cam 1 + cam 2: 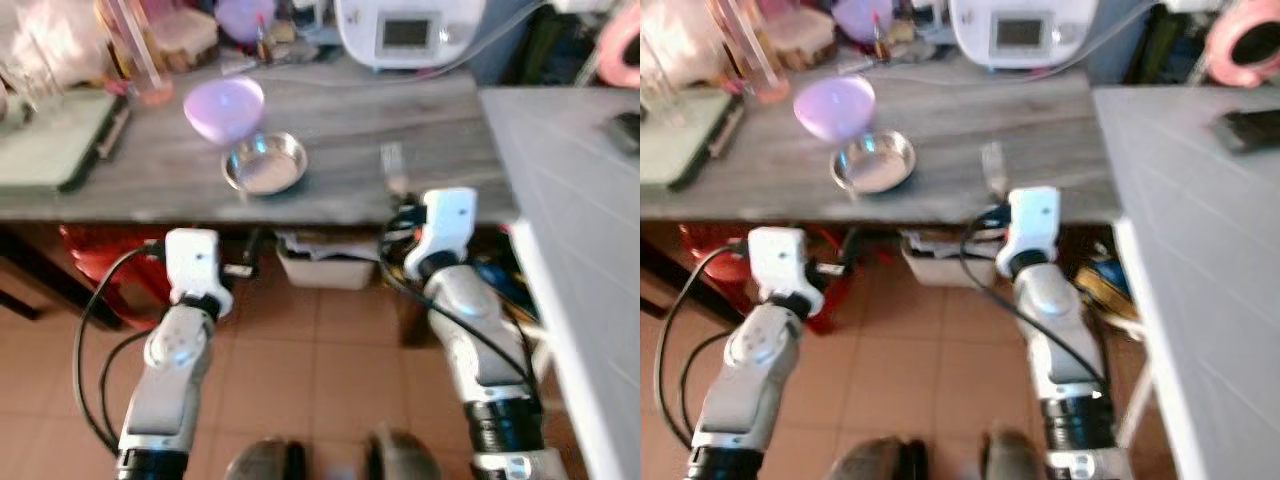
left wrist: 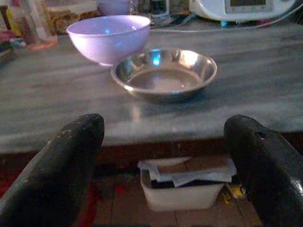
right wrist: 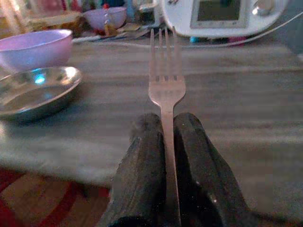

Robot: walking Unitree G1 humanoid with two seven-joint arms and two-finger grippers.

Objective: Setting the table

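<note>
Ref. head views, clock directions taken from the steel dish.

1. Table (image 1: 400, 130): grey wood-grain top, robot standing at its near edge.
2. Steel dish (image 1: 265, 163): shallow, upright, empty, near the table's front edge. Purple bowl (image 1: 224, 108) sits at approx. 11 o'clock, rim just beside the dish rim; contact cannot be confirmed.
3. Right gripper (image 3: 163, 123): fingers clenched on the fork (image 3: 163, 80), handle pinched between both pads, tines pointing away from the wrist toward the white appliance (image 3: 222, 16). Fork is at approx. 3 o'clock from the dish, over the table's front edge, well apart from the dish. The tines are clear of the top.
4. Left gripper (image 2: 165, 161): released, fingers (image 2: 61, 165) spread wide, nothing between them. It sits at approx. 6-7 o'clock, below the table edge, aimed at the dish and bowl.
5. Under table: white bin (image 2: 182, 187) w/ papers, at 6 o'clock. Floor is terracotta tile.
6. Table rear: appliance w/ screen at approx. 1 o'clock; clutter of containers at 10-11 o'clock, too blurred to identify.
</note>
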